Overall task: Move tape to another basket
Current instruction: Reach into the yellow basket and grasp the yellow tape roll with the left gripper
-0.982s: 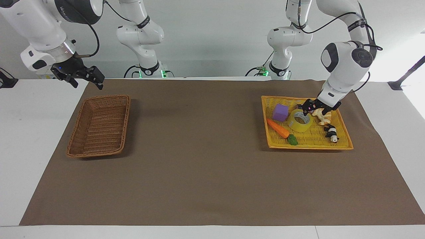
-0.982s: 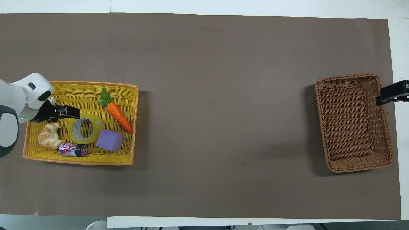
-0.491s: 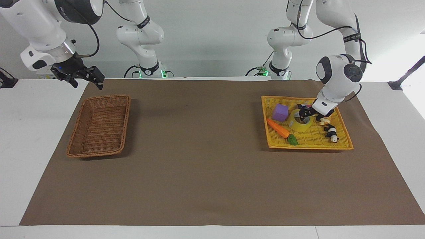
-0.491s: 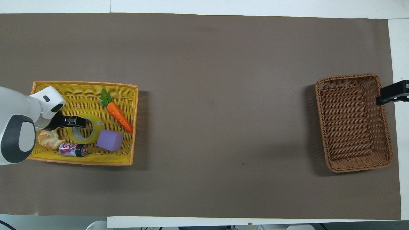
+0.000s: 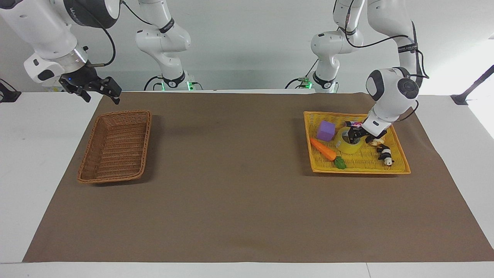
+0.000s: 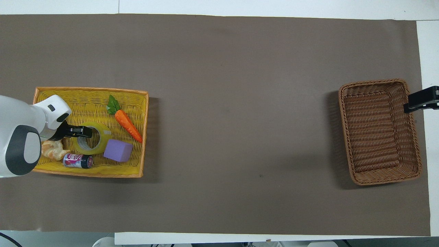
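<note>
The tape, a yellow roll with a pale core, stands in the yellow tray beside the purple cube. My left gripper is down at the roll, at the edge toward the left arm's end of the table, touching its wall. The brown wicker basket sits empty at the right arm's end. My right gripper waits open, raised over the table's edge beside that basket.
The tray also holds a toy carrot, a croissant, a small can and a black-and-white toy. A brown mat covers the table between tray and basket.
My left arm has come down and swung toward the tape; its gripper now sits at the roll's edge and has narrowed. The right arm has not moved.
</note>
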`<state>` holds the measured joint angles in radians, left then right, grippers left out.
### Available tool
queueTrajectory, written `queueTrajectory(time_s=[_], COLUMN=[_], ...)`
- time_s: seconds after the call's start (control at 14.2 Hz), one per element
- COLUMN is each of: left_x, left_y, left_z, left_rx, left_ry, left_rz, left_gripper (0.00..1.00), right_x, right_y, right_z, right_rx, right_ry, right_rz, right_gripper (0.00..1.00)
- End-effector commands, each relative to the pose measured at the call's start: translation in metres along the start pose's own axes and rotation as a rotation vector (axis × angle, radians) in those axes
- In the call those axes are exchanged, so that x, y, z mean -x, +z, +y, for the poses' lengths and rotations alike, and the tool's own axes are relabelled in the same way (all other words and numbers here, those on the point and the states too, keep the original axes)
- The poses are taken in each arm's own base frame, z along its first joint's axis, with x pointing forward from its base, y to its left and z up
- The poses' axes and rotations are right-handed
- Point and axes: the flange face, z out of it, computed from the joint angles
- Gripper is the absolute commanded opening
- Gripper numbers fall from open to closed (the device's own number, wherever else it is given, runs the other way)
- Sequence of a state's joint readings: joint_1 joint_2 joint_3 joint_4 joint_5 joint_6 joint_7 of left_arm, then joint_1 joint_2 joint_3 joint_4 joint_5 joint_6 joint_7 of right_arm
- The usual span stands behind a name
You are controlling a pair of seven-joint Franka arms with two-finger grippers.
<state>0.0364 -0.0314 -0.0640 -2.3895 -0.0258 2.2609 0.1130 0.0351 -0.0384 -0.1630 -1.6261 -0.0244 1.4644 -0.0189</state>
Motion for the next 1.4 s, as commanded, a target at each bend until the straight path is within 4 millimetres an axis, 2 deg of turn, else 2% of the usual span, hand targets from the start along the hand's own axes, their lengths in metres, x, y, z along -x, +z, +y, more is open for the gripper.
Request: queueTrajectory(time_s=[0.0, 0.07, 0.21, 0.28, 0.35, 0.42, 0.49, 0.63, 0.84, 0.98, 1.05, 1.19, 1.33], left_x=[0.007, 0.009, 0.007, 0.007, 0.008, 0.008, 0.003, -0.011, -0.045, -0.061, -0.064, -0.067, -0.062], left_y=[0.017, 0.029, 0.030, 0.031, 0.031, 0.029, 0.020, -0.016, -0.097, -0.129, -0.139, -0.141, -0.144], left_z=[-0.001, -0.003, 0.000, 0.000, -0.001, -0.002, -0.002, -0.002, 0.003, 0.013, 0.039, 0.089, 0.156], left_rx=[0.000, 0.002, 0.000, 0.000, 0.001, 0.004, 0.003, 0.007, 0.008, 0.022, 0.054, 0.106, 0.121], left_ry=[0.012, 0.010, 0.010, 0.008, 0.007, 0.006, 0.006, 0.011, 0.036, 0.033, 0.031, -0.015, -0.029], left_rz=[0.011, 0.000, 0.016, 0.010, 0.002, -0.014, -0.007, -0.026, -0.016, 0.008, 0.022, 0.044, 0.062], left_gripper=[0.67, 0.66, 0.65, 0.46, 0.19, 0.01, 0.00, 0.00, 0.00, 0.00, 0.00, 0.00, 0.00], right_x=[0.006, 0.006, 0.006, 0.006, 0.006, 0.006, 0.006, 0.006, 0.006, 0.006, 0.006, 0.006, 0.006], right_y=[0.000, 0.000, 0.000, 0.000, 0.000, 0.000, 0.000, 0.000, 0.000, 0.000, 0.000, 0.000, 0.000], right_z=[0.001, 0.001, 0.001, 0.001, 0.001, 0.001, 0.001, 0.001, 0.001, 0.001, 0.001, 0.001, 0.001], right_rx=[-0.003, -0.003, -0.003, -0.003, -0.003, -0.003, -0.003, -0.003, -0.003, -0.003, -0.003, -0.001, -0.003], right_ry=[-0.011, -0.011, -0.011, -0.011, -0.011, -0.011, -0.011, -0.011, -0.011, -0.011, -0.011, -0.011, -0.011], right_rz=[-0.003, -0.004, -0.003, -0.003, -0.003, -0.003, -0.003, -0.003, -0.003, -0.003, -0.003, -0.004, -0.004], right_gripper=[1.00, 1.00, 1.00, 1.00, 1.00, 1.00, 1.00, 1.00, 1.00, 1.00, 1.00, 1.00, 1.00])
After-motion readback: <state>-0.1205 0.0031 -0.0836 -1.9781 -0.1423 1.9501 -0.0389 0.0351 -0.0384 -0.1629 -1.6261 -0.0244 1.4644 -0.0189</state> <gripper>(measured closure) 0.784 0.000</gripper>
